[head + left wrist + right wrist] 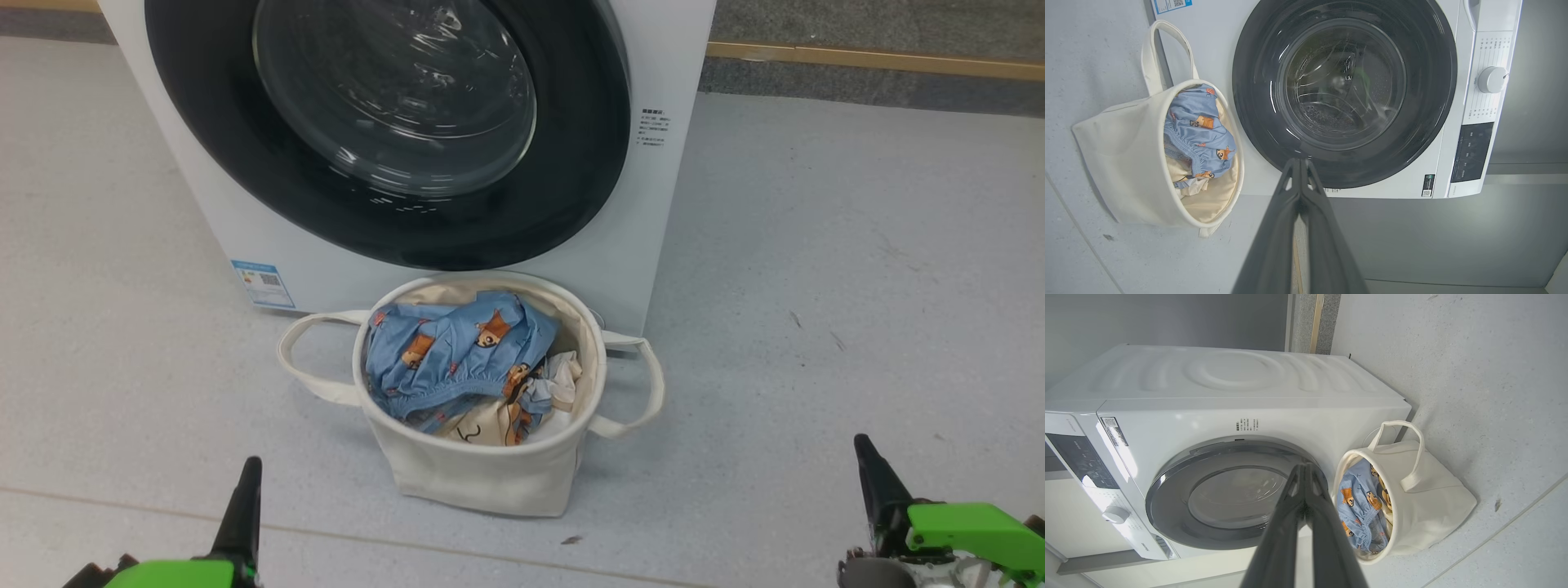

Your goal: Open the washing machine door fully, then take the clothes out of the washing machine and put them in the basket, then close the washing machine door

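Clothes (449, 351) lie partly hidden inside the basket (482, 478); left gripper (251, 467) and right gripper (862, 446) both closed, empty.

1. My head camera is looking forward and down, close over the basket (482, 474) and washing machine door (392, 122).
2. My left wrist camera, rolled sideways, is facing that door squarely.
3. My right wrist camera, rolled oppositely, is viewing it obliquely; all three are sharing door and basket.

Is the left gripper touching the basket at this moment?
Apart. In the head view, bare floor lies between the left gripper and the basket.
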`<state>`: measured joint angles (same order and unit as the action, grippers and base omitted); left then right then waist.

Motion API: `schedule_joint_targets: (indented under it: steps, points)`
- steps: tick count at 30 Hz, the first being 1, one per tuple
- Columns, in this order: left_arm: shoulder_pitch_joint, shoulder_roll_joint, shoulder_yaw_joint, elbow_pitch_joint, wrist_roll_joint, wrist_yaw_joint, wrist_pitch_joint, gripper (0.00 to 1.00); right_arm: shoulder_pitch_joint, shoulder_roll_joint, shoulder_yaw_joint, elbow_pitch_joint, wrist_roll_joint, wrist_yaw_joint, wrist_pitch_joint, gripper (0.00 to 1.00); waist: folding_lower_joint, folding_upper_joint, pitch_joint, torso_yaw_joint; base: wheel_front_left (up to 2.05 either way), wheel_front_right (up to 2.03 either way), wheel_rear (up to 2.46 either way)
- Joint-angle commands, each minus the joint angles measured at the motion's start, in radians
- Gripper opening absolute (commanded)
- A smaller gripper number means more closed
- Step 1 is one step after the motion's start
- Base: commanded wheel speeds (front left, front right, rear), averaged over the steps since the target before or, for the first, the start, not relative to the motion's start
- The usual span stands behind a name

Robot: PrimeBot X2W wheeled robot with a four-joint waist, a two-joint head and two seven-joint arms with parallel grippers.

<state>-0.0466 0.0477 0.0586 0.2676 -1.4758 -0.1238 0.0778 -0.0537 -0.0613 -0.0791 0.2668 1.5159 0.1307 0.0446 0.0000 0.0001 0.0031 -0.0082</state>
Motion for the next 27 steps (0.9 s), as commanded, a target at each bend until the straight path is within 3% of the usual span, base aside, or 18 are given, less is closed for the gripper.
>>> schedule_joint_targets:
  steps: [1,9,27]
  points:
    - [-0.053,0.005,0.041,-0.025,-0.039,-0.006,0.010,0.00,-0.047,-0.015,0.012,-0.029,0.037,0.000,0.016,0.00,0.0000,-0.0001,0.000,0.002,0.00,0.00,0.00]
    - [-0.061,0.005,0.053,-0.023,-0.135,-0.007,0.033,0.00,-0.051,-0.014,0.000,-0.024,0.122,0.000,0.041,0.00,0.0000,-0.0001,0.000,0.008,0.00,0.00,0.00]
    - [-0.061,0.005,0.054,-0.022,-0.134,-0.007,0.034,0.00,-0.052,-0.009,-0.007,-0.024,0.116,0.000,0.046,0.00,0.0000,-0.0001,0.000,0.008,0.00,0.00,0.00]
